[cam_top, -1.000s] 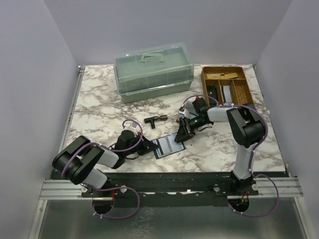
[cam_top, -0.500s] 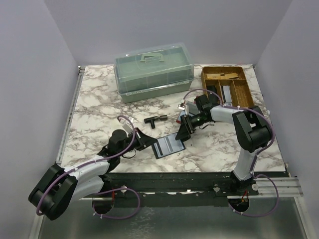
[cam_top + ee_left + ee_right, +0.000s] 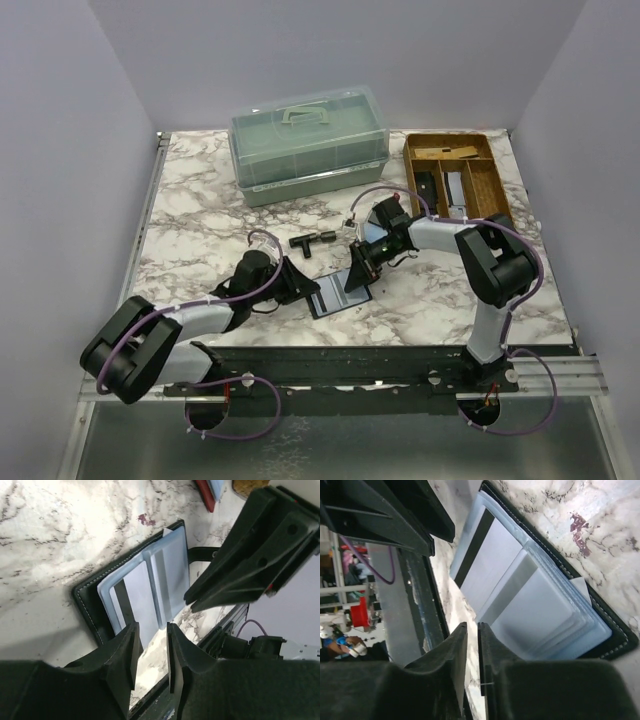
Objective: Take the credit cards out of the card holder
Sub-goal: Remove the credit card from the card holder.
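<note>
The black card holder (image 3: 330,303) lies open on the marble near the table's front edge. Pale blue credit cards (image 3: 142,592) sit in its sleeves, one with a dark stripe; the right wrist view shows the cards (image 3: 495,560) fanned inside the holder's stitched rim (image 3: 615,635). My left gripper (image 3: 305,285) is low at the holder's left edge. In its own view the left gripper (image 3: 151,630) is open, with part of the holder and marble showing in the gap. My right gripper (image 3: 358,268) is over the holder's right half. The right gripper (image 3: 472,627) has its jaws a narrow slit apart, with nothing between them.
A green box with a clear lid (image 3: 308,140) stands at the back. A wooden tray (image 3: 500,190) with small items is at the back right. A black T-shaped piece (image 3: 312,240) lies just behind the holder. The front rail (image 3: 340,352) runs close below it.
The left gripper has gone from shut to open and its arm has shifted at the holder's left edge. The right gripper moved down-left over the holder and its jaws narrowed.
</note>
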Action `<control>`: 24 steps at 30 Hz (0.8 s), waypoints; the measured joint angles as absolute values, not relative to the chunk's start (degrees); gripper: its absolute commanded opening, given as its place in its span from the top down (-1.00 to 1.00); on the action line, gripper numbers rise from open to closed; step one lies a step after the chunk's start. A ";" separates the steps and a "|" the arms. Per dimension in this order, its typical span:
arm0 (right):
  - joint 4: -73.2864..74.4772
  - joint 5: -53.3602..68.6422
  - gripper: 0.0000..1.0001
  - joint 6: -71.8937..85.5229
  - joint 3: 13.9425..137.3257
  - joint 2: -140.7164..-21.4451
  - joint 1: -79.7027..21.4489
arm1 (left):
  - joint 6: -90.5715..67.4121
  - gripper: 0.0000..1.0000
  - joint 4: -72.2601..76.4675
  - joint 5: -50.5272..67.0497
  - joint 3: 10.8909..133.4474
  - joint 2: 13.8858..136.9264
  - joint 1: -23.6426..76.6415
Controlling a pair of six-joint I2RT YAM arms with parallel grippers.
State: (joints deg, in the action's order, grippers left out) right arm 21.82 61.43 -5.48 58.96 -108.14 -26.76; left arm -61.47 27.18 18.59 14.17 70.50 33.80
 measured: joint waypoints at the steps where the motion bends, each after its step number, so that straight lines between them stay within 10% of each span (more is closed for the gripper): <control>1: 21.63 60.60 0.69 -5.10 58.96 -108.38 -27.33 | -61.60 0.30 27.33 18.61 14.81 71.96 33.80; 18: 20.36 53.98 0.70 -0.84 58.70 -109.23 -28.34 | -63.79 0.19 25.26 17.04 18.39 79.94 33.71; 24: 20.21 53.32 0.70 -0.40 58.70 -109.43 -28.60 | -63.09 0.62 22.11 16.23 19.62 79.81 33.71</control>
